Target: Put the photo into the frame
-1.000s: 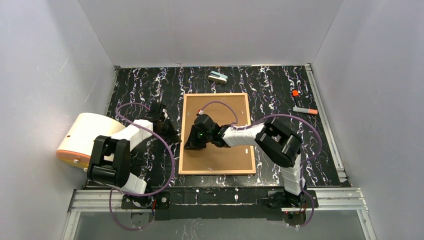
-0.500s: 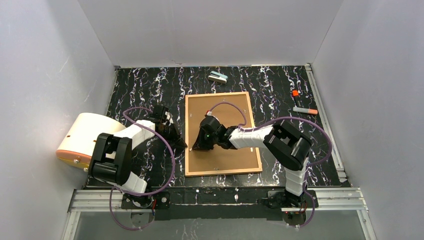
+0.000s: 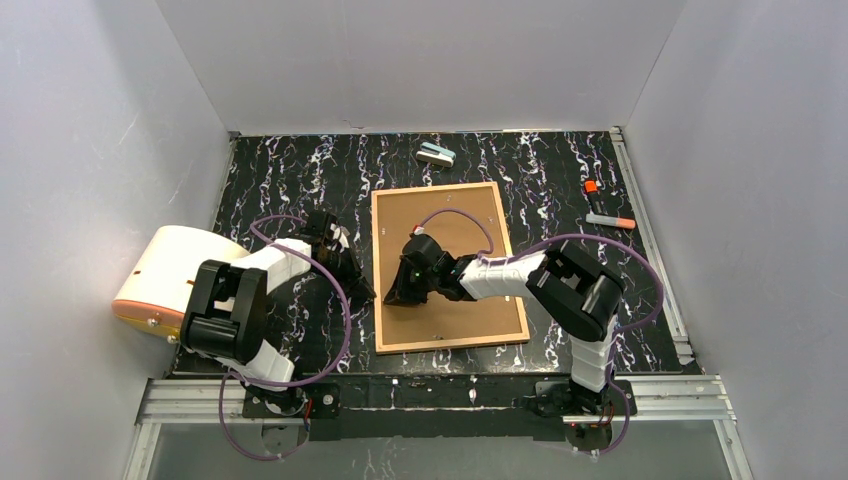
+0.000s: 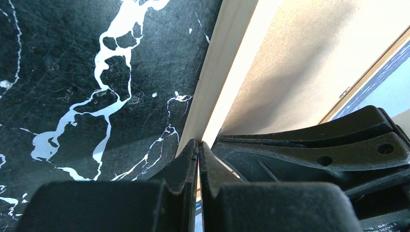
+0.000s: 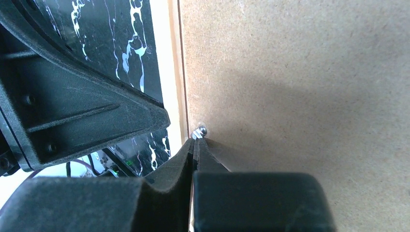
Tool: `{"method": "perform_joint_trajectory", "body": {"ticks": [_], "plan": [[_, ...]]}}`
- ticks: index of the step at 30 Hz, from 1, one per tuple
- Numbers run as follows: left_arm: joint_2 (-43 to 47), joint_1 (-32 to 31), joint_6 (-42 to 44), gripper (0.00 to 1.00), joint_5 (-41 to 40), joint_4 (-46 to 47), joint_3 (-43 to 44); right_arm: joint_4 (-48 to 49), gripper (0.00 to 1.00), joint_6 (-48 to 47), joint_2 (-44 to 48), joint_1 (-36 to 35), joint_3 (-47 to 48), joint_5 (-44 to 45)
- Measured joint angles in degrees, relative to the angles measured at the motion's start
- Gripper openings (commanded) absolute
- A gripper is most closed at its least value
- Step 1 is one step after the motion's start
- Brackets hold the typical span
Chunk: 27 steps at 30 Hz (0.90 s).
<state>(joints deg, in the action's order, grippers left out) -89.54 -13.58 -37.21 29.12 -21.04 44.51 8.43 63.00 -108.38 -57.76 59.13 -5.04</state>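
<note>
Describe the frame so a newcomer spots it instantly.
On the black marbled table, look dead centre. The frame is the big flat rectangle lying there, brown back up, with a thin pale-wood edge. The pens to its right are far smaller.

Light-wood frame, brown backing, black white-veined table.

We look down into a robotics lab test cell: plain white panels wall in a black marbled tabletop on the left, right and far sides, while two cabled robot arms stand bolted to an aluminium rail along the near edge.
</note>
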Motion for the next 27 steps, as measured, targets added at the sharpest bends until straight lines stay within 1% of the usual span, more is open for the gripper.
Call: {"method": "perform_joint_trajectory", "body": {"ticks": [3, 16, 18, 20, 22, 27], "plan": [[-0.07, 0.04, 0.31, 0.0, 0.15, 0.02, 0.0, 0.09, 0.01, 0.22, -0.11, 0.04, -0.02, -0.07], [-0.42, 0.35, 0.59, 0.0, 0.33, 0.11, -0.04, 1.18, 0.01, 0.68, -0.72, 0.72, -0.22, -1.99], [-0.42, 0.48, 0.59, 0.0, 0.28, 0.07, -0.04, 3.04, 0.05, 0.9, -0.72, 0.74, -1.09, -2.16], [-0.42, 0.63, 0.63, 0.0, 0.26, 0.02, -0.02, 5.09, 0.12, 1.07, -0.59, 0.76, -2.12, -2.25], [-0.42, 0.68, 0.76, 0.04, 0.22, 0.02, -0.02, 7.67, 0.17, 1.36, -0.31, 0.76, -3.61, -2.23], [-0.66, 0.63, 1.22, 0.06, 0.04, -0.24, 0.0, 15.76, 0.21, 3.65, 0.02, 0.76, -7.69, -2.43]]}}
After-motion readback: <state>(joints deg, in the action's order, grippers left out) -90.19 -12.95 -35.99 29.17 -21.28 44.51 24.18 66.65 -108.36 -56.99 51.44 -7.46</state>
